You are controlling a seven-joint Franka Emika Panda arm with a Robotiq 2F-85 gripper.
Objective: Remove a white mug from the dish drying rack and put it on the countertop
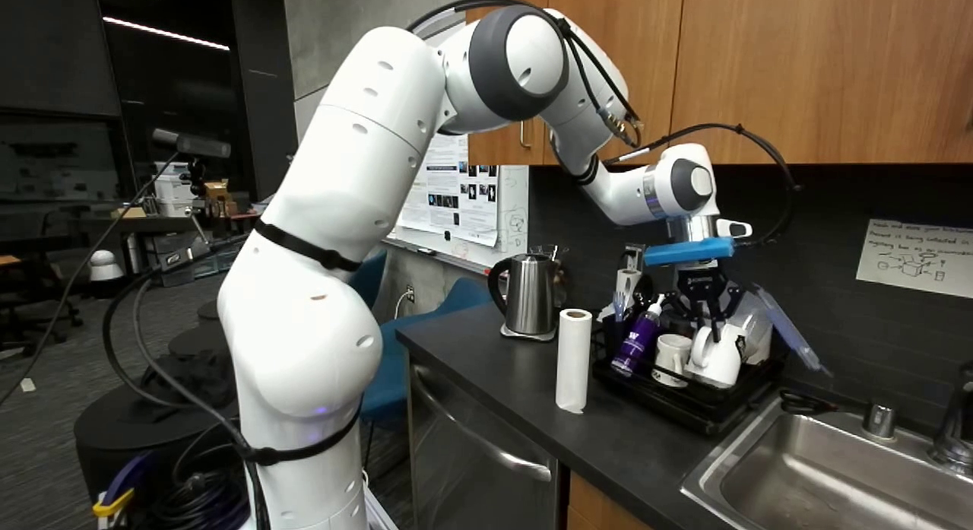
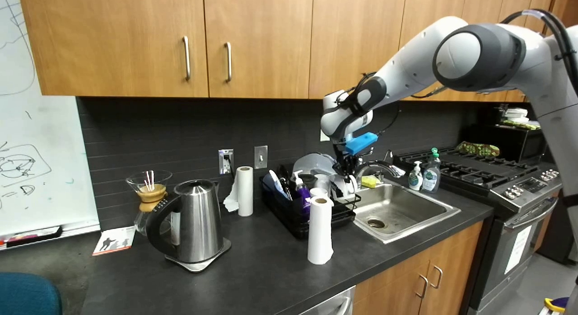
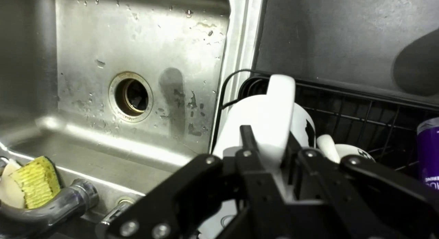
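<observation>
The white mug (image 1: 717, 365) is tilted at the sink end of the dish drying rack (image 1: 703, 422), and it also shows in an exterior view (image 2: 350, 188). In the wrist view the mug (image 3: 252, 112) has its loop handle turned toward the camera. My gripper (image 1: 708, 328) points down at it. In the wrist view the fingers (image 3: 269, 138) are close together with the handle between them and look shut on it. I cannot tell whether the mug touches the rack. The dark countertop (image 2: 253, 270) runs in front of the rack.
A paper-towel roll (image 1: 574, 361) stands before the rack. A second mug (image 1: 672, 359) and a purple bottle (image 1: 639, 340) are in the rack beside the held mug. The steel sink (image 3: 137, 43) with its faucet (image 3: 51, 201) adjoins the rack. A kettle (image 2: 198, 220) stands farther along.
</observation>
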